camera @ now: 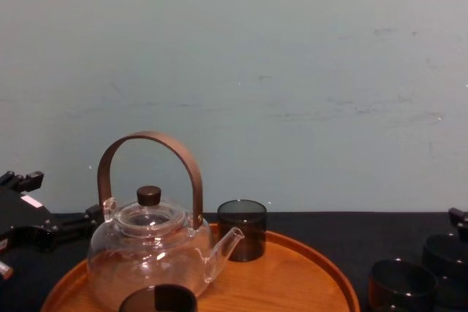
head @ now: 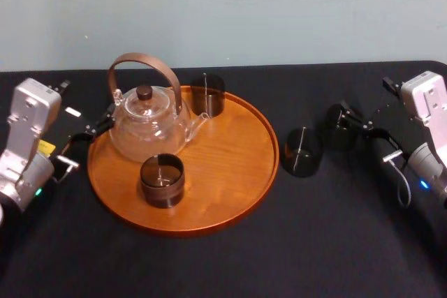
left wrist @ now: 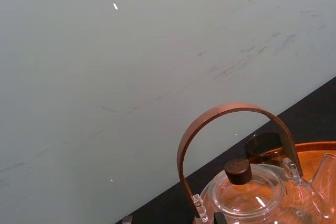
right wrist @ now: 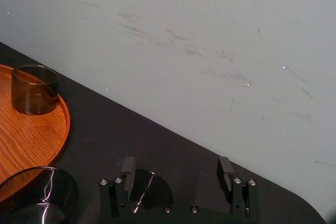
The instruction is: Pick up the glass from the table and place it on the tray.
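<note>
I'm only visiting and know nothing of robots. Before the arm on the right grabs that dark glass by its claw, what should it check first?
1. Right gripper open: ok, its fingers stand wide apart.
2. Glass between the fingers: not yet, it sits below them, nearer one finger than the other.
3. Fingers low enough to grip the glass wall: not yet, they are too high.
4. Second glass clear of the grab: ok, it stands apart, on the tray side.
5. Free spot on the tray: ok, bare wood on its right half, away from the teapot.
6. Left gripper out of the way: ok, it is at the tray's left edge beside the teapot.
</note>
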